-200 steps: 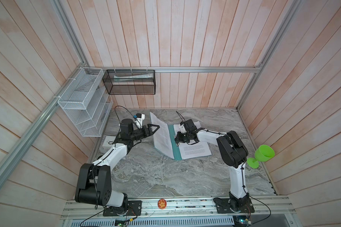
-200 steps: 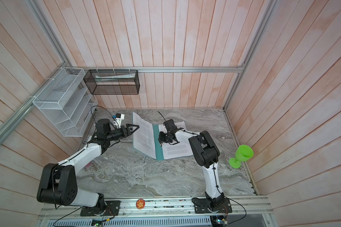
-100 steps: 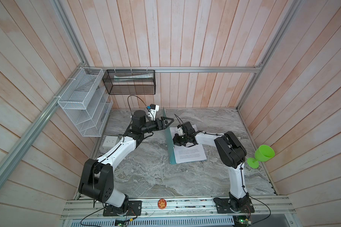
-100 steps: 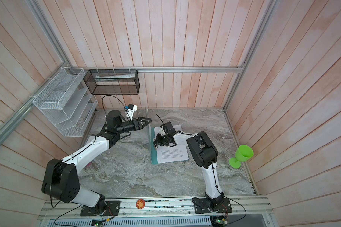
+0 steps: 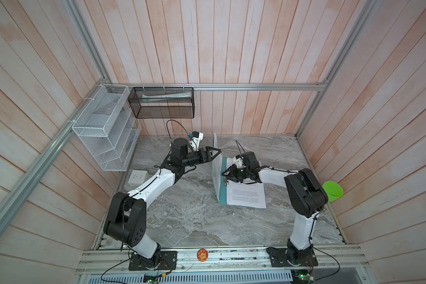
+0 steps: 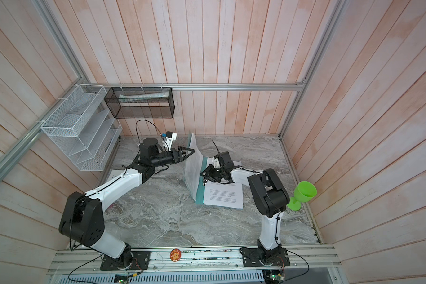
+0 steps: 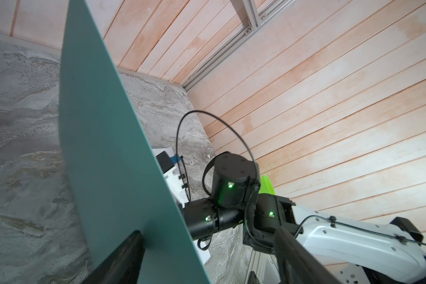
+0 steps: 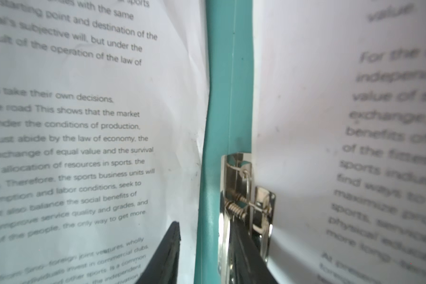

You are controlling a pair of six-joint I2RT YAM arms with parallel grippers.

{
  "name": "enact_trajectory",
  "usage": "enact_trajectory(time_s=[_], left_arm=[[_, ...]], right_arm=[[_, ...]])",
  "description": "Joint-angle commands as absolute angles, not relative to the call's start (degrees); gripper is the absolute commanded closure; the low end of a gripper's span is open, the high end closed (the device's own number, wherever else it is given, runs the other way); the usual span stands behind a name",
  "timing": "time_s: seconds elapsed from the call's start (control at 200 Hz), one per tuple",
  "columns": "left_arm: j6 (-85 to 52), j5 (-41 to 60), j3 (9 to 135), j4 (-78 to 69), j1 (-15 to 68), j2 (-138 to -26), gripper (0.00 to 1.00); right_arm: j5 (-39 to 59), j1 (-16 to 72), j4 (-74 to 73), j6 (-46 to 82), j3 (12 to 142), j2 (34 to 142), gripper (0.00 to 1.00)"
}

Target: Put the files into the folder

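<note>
Quick rundown. The teal folder (image 5: 222, 189) is laid open on the marble bench (image 5: 182, 216), a bit right of the middle and nearer the back edge than the front. Its back cover is flat on the bench, and the front cover is stood up almost vertical on the side toward the left edge. The files (image 5: 246, 199), white sheets with black print, are lying on the flat half. In the right wrist view more printed paper is seen against the inside of the raised cover.

The left gripper (image 5: 216, 153) is held in the air at the free edge of the raised cover. Its jaws are spread wide, with the cover's edge between them but not squeezed. The right gripper (image 5: 226, 176) is lowered onto the spine by the metal clip (image 8: 246, 196), jaws parted, nothing pinched. One finger (image 8: 244, 250) is probably touching the clip's lever, though it's too blurry up close to be sure.

A green plastic goblet (image 6: 303, 194) is parked by the right edge and a white socket box (image 5: 137, 177) by the left edge.
</note>
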State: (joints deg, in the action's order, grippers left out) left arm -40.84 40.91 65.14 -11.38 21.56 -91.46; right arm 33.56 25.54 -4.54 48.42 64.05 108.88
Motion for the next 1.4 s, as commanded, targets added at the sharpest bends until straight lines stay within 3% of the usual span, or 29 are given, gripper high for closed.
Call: enact_trajectory(time_s=[0.0,0.155,0.345,0.56,0.89,1.125,1.395], left_arm=[[-41.5,40.8,67.5,-12.8,22.0,-93.8,0.15],[-42.3,41.8,69.5,-14.4,23.7,-96.7,0.15],[-42.4,41.4,68.8,-14.5,24.2,-96.1,0.15],[-43.2,42.0,66.2,-17.0,24.3,-95.1,0.15],[-43.9,42.3,66.1,-18.6,25.7,-96.2,0.15],[-43.2,41.4,65.5,-18.5,27.7,-96.7,0.15],[-41.2,40.1,66.8,-16.7,31.4,-100.7,0.15]], right_arm=[[35.4,25.2,-5.7,47.6,64.2,107.0,0.66],[36.6,25.7,-2.3,45.1,68.9,112.1,0.66],[23.4,28.3,17.2,33.8,81.9,119.0,0.64],[19.2,28.1,18.1,32.3,81.4,117.2,0.63],[14.5,22.1,14.5,33.7,63.8,99.8,0.63],[15.2,9.6,10.4,35.9,48.3,86.0,0.59],[15.0,0.9,14.0,32.5,44.9,79.7,0.54]])
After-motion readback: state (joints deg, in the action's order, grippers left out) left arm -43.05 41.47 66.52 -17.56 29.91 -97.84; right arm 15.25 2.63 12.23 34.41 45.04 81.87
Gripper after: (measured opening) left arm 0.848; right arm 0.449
